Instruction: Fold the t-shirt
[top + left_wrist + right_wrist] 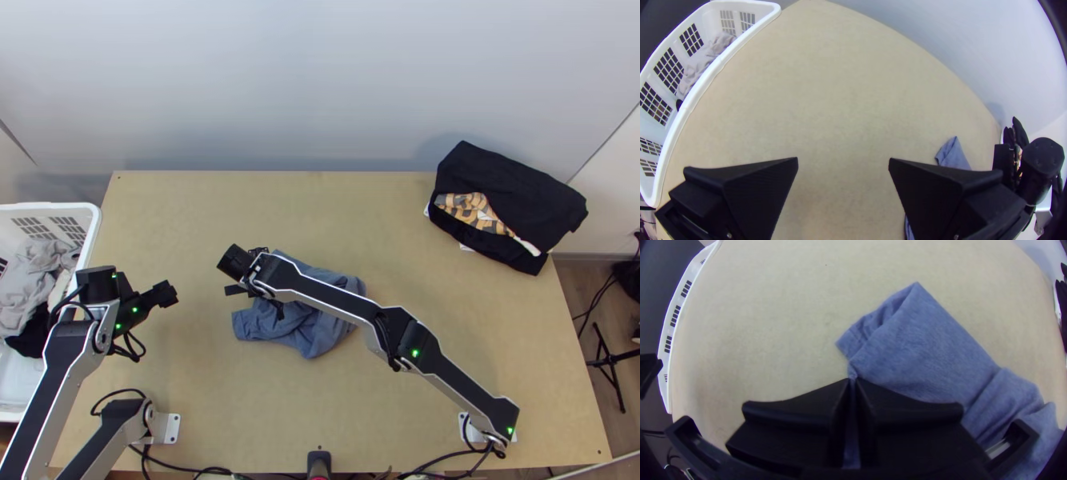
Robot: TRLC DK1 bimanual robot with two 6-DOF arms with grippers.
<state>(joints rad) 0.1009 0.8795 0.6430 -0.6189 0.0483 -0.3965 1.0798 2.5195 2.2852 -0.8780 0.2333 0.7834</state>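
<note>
- While the counter (384, 216) stretches out on every side of it, the t-shirt (308, 332) lies a little left of the middle, between the two arms' bases and beyond them.
- The right arm (328, 294) slants from its base up and leftward, passing over the cloth; it would stand in the way of a grasp on the covered part.
- At the counter's left side is the left arm (60, 368), beside a white basket (48, 206) with other laundry in it.
- Dark clothes (512, 208), with a patterned orange piece among them, lie at the far right, well apart from the work.
- Bunched rather than spread, the t-shirt has its long axis running roughly side to side, I judge, so its left end faces the left arm.
- The left arm's pincer (843, 158) is spread and holds nothing; the t-shirt lies to its right, apart from it. The coming grasp probably calls for a reach rightward.
- The right arm's pincer (852, 381) is nearer: pressed together, pinching a narrow bit of the t-shirt's edge.
- Close to that pinch is a small stitched flap (851, 342), perhaps a sleeve end. It could serve as the next hold, though the two pincers might crowd each other there.
</note>
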